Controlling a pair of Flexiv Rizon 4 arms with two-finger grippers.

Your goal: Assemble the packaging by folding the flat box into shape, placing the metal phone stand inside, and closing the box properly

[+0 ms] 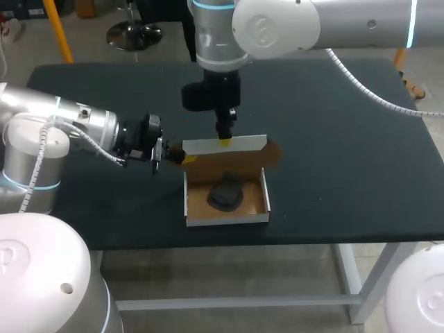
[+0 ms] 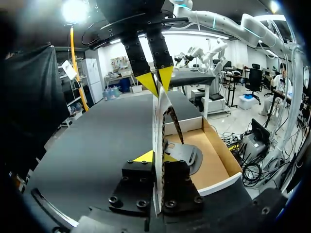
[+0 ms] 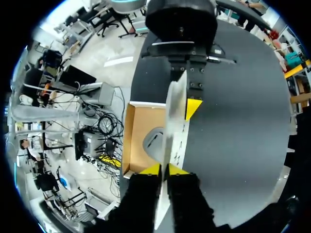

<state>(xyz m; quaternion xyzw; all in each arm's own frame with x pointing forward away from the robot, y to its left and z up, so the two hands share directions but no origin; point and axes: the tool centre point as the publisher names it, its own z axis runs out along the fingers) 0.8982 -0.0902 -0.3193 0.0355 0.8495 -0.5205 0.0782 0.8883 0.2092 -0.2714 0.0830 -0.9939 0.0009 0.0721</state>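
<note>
The left gripper (image 1: 161,154) pinches one end of the upright lid flap (image 1: 244,144) of the white-and-brown cardboard box (image 1: 227,218). The box is folded into a tray, and the dark round metal phone stand (image 1: 225,196) lies inside, beside the held flap. The right gripper (image 1: 225,141) pinches the flap's top edge from above. I judge that only the closing is left.

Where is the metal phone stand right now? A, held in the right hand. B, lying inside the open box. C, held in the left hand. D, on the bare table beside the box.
B: the dark phone stand lies on the brown floor of the box, while the left hand and right hand both pinch its raised lid.
</note>
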